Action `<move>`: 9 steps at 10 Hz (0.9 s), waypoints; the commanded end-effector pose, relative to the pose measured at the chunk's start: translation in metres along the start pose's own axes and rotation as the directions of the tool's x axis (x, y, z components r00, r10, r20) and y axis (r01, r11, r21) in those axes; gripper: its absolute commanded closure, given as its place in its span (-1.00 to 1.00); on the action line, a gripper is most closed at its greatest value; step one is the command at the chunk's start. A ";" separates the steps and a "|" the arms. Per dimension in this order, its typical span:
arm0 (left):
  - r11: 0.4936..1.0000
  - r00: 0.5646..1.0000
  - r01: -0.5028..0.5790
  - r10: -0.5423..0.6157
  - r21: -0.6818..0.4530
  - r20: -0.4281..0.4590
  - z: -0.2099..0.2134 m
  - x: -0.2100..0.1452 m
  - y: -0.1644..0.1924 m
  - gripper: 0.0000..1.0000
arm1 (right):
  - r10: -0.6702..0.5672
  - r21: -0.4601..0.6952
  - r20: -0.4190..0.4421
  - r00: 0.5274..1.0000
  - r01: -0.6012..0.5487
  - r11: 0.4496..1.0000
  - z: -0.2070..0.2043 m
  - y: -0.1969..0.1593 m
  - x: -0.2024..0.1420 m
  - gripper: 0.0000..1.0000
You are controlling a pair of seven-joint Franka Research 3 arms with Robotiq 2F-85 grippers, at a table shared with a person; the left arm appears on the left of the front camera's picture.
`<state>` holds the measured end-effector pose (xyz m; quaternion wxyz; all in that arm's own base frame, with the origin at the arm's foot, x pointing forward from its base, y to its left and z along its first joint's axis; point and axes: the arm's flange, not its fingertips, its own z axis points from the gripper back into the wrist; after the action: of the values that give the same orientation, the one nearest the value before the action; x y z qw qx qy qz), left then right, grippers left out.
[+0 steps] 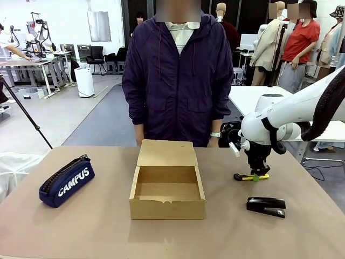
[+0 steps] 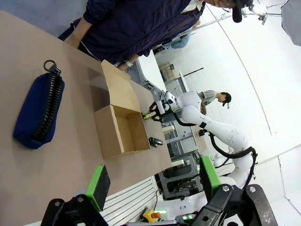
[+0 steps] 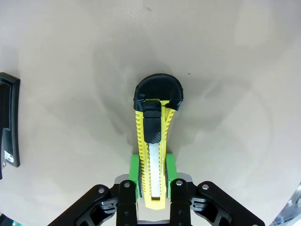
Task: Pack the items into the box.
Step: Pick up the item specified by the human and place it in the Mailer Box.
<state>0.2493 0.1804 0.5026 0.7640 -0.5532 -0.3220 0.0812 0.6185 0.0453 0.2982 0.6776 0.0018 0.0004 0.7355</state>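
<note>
The open brown box (image 1: 167,208) stands mid-table with its flap lid leaning toward the person. To its right, my right gripper (image 1: 257,172) points straight down and is shut on the yellow-and-black utility knife (image 1: 249,176), which lies flat on the table. In the right wrist view the green pads (image 3: 134,169) clamp both sides of the knife (image 3: 151,141). The black stapler (image 1: 266,206) lies nearer the front edge, also seen at the left border as the stapler (image 3: 9,122). My left gripper (image 2: 153,181) hangs high over the table, open and empty.
A navy "CAMPUS" pencil case (image 1: 67,182) lies on the table's left side. A person in a dark purple jacket (image 1: 175,75) stands at the far edge behind the box. Bare tabletop lies in front of the box.
</note>
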 end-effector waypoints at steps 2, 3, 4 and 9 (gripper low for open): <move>1.000 1.000 0.008 -0.008 -0.018 0.009 0.000 0.001 -0.002 -1.00 | 0.046 0.042 0.054 0.997 -0.048 0.998 0.008 0.000 0.001 1.00; 1.000 1.000 0.008 -0.008 -0.018 0.009 0.000 0.001 -0.002 -1.00 | 0.047 0.042 0.059 0.997 -0.049 0.998 0.035 0.003 0.001 1.00; 1.000 1.000 0.008 -0.008 -0.018 0.009 0.000 0.001 -0.002 -1.00 | 0.032 0.073 0.048 0.998 -0.036 0.997 0.067 0.008 0.001 1.00; 1.000 1.000 0.008 -0.008 -0.018 0.009 0.000 0.001 -0.002 -1.00 | -0.159 0.040 0.040 0.986 0.158 0.987 0.128 0.041 -0.006 1.00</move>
<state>0.2494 0.1804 0.5025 0.7640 -0.5532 -0.3218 0.0813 0.5744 0.0400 0.4505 0.7022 0.0398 0.0212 0.7105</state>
